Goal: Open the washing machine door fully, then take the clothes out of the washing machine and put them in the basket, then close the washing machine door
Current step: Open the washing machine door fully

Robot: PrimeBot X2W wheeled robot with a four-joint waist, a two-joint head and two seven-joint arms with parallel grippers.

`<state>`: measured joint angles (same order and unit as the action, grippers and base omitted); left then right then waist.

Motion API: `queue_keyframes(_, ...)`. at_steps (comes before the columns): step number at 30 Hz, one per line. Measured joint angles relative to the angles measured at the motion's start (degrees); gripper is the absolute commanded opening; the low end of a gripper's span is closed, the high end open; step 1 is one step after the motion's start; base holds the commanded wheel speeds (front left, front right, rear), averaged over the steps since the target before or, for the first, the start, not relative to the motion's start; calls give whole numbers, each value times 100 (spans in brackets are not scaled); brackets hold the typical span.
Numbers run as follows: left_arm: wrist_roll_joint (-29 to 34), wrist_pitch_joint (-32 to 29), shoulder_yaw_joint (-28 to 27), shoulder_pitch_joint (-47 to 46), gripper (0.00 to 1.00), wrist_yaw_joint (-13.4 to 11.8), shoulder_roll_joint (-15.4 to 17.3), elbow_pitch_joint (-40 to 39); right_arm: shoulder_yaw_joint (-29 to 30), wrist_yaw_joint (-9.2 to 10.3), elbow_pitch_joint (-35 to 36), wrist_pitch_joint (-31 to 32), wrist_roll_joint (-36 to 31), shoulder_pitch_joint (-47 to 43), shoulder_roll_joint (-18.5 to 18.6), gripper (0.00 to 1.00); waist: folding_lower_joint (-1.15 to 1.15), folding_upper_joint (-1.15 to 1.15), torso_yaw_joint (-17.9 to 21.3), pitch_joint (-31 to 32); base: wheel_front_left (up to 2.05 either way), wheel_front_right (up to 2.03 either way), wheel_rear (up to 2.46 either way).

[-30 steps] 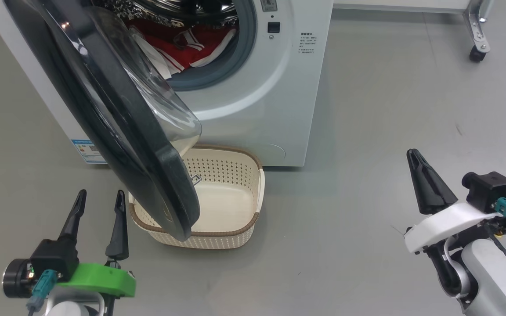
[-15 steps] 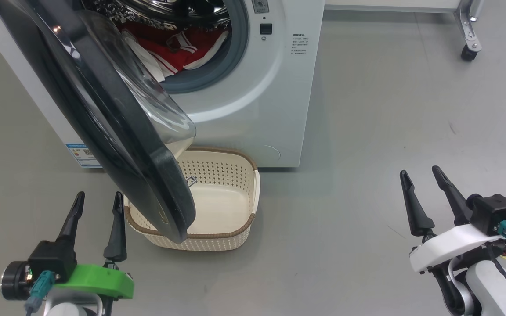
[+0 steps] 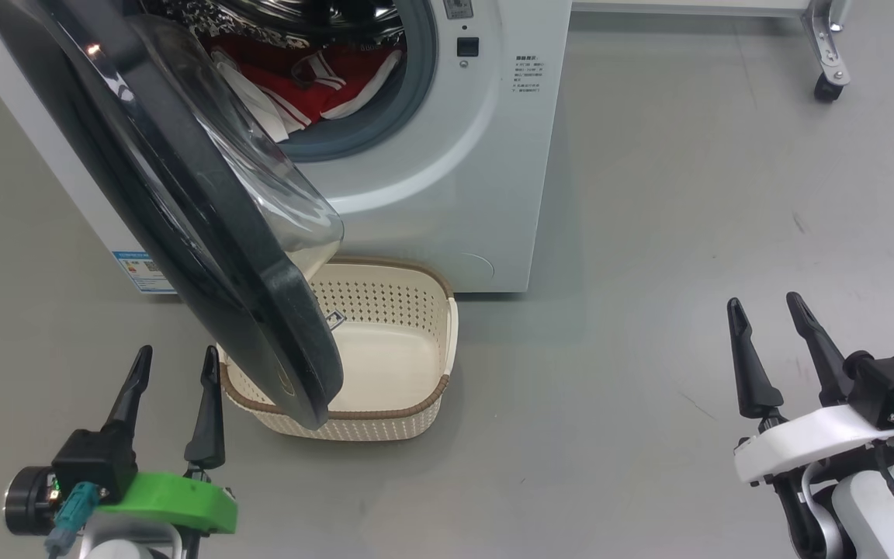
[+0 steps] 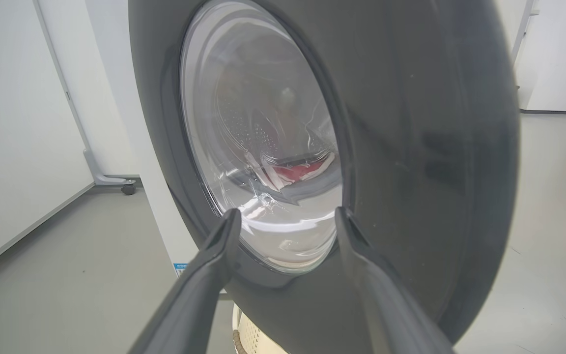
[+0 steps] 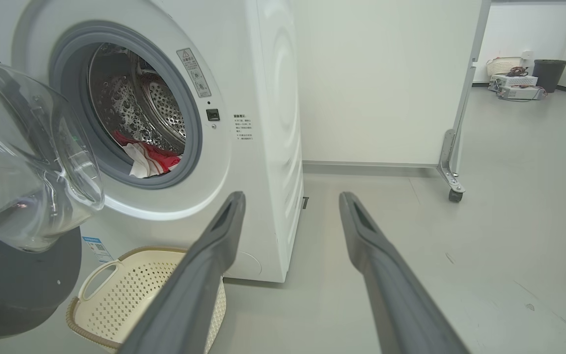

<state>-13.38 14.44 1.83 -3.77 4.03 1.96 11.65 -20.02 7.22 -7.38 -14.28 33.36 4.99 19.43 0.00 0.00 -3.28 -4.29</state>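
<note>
washer door [image 3: 206, 217] stood part open. red clothes [image 3: 307, 78] lay in drum, basket [image 3: 385, 423] on floor at washer's [image 3: 447, 178] foot. l gripper [image 3: 178, 353] & r gripper [image 3: 763, 301] both released, empty.

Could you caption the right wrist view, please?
Open right tool faces the washing machine: red clothes inside, empty basket below.

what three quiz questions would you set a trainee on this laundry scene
1. True or false: the clothes lie in the basket.
2. The washing machine door is: A shut, B swung open, C taken off.
3. Fill in: the left claw and right claw are both ____ and hold nothing.
Key: 1 false, they are inside the washing machine; 2 B; 3 open.
</note>
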Motion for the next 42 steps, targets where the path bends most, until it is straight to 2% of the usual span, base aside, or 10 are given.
queue_keyframes(11,0,0,-3,-1,100,30,0,15,86,0,130,0,-241,-211,-193,100,0,0,-4,-26,0,0,0)
queue_keyframes(42,-14,0,29,-2,100,80,0,100,268,0,319,0,-582,-444,-427,100,0,0,-60,-87,0,0,0)
